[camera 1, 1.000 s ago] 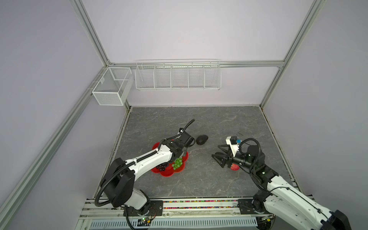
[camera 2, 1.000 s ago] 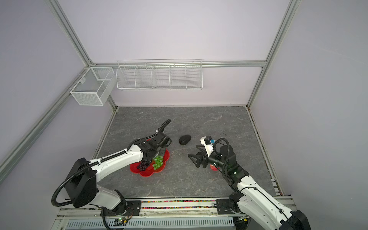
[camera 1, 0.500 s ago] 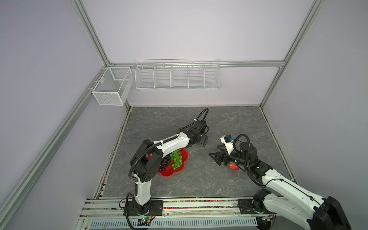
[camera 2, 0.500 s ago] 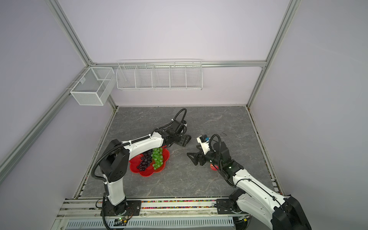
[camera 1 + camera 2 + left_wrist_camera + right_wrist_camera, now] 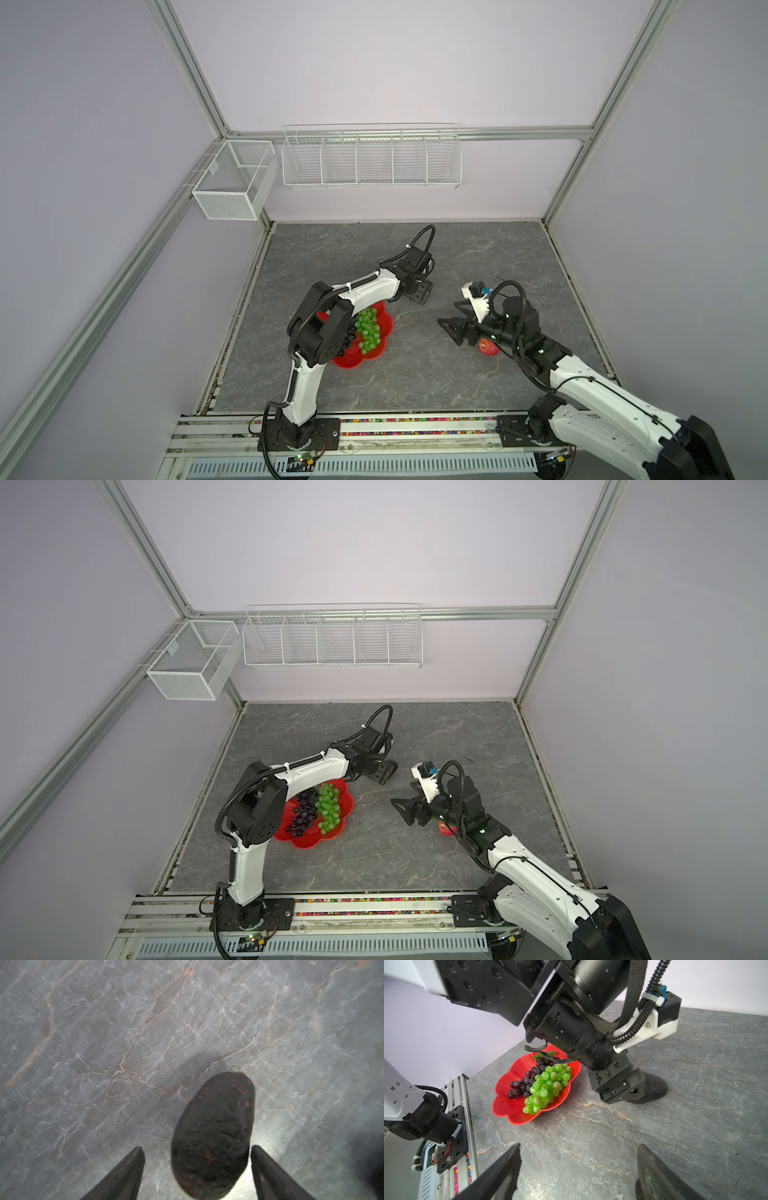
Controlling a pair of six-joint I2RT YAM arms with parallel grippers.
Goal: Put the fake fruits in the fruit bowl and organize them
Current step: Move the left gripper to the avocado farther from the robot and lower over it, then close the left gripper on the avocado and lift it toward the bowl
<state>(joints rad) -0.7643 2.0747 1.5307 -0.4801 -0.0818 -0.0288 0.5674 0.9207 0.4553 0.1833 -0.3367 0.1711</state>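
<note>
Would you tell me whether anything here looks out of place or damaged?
The avocado between the open fingers of the left gripper lies on the table, outside the red bowl, and its dark skin shows red flecks. The apple also sits outside, beneath the right arm.

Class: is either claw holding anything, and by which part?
Nothing is held. The left claw stands open around the avocado, not closed on it; the right claw is open, empty.

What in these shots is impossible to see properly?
- Apple: mostly under the right arm in both top views.
- Avocado: hidden beneath the left pincer in both top views; only the wrist views show it.
- Bowl: its middle is covered by the grapes.
</note>
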